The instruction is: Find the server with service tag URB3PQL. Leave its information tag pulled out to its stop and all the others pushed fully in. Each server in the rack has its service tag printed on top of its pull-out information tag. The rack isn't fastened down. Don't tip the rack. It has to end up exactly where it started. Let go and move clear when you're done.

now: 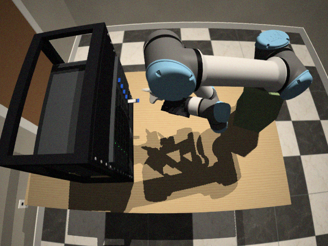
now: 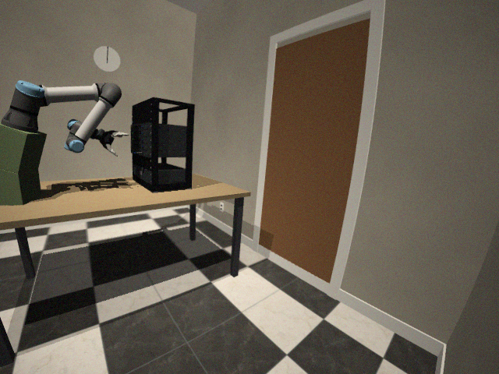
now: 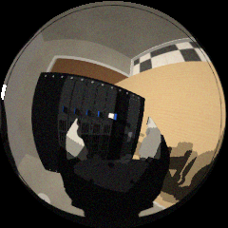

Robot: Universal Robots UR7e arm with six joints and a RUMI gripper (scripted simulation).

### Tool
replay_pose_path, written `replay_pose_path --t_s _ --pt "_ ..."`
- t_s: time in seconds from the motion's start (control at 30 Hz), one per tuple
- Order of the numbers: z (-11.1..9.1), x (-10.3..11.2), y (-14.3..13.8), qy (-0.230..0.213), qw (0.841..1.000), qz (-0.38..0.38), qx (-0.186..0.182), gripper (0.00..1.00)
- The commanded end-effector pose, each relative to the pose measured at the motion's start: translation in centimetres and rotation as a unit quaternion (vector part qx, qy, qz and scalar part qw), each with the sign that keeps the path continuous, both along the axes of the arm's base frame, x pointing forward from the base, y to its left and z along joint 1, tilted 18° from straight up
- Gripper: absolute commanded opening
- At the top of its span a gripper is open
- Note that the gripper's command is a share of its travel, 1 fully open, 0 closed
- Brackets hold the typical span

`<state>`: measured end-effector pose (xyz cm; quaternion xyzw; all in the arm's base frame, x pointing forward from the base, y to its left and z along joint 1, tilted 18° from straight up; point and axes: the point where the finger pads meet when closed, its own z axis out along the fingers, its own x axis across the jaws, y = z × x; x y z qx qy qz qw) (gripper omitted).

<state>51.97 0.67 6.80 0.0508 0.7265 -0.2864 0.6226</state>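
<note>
The black rack (image 1: 82, 148) (image 2: 155, 145) (image 3: 42, 123) stands upright on the table. One information tag (image 1: 131, 101) (image 3: 111, 116) sticks out from the rack's front, white with a blue end; its print is too small to read. Several other tags show only as blue ends flush or nearly flush in the front, such as the top one (image 1: 119, 80) (image 3: 66, 109) and the one beside the white tag (image 1: 126, 96) (image 3: 100, 114). My gripper (image 1: 147, 96) (image 2: 122, 145) (image 3: 113, 118) is open and empty, in front of the rack, its fingers apart from the extended tag.
The wooden table (image 1: 264, 185) (image 2: 217, 193) (image 3: 190, 104) carries the rack at one end. The green arm base (image 1: 259, 108) (image 2: 12, 177) is at the other. The arm's upper link (image 1: 238, 69) (image 2: 70, 93) passes high over the table. A wall and a brown door (image 2: 314, 153) are behind the rack.
</note>
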Motion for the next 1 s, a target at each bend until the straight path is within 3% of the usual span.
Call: replay_pose_path --t_s 0.0,0.97 --pt "0.05 -0.05 0.04 -0.002 1.000 -0.001 0.003 1.00" --pt "0.09 -0.45 0.29 -0.012 0.999 -0.009 0.029 1.00"
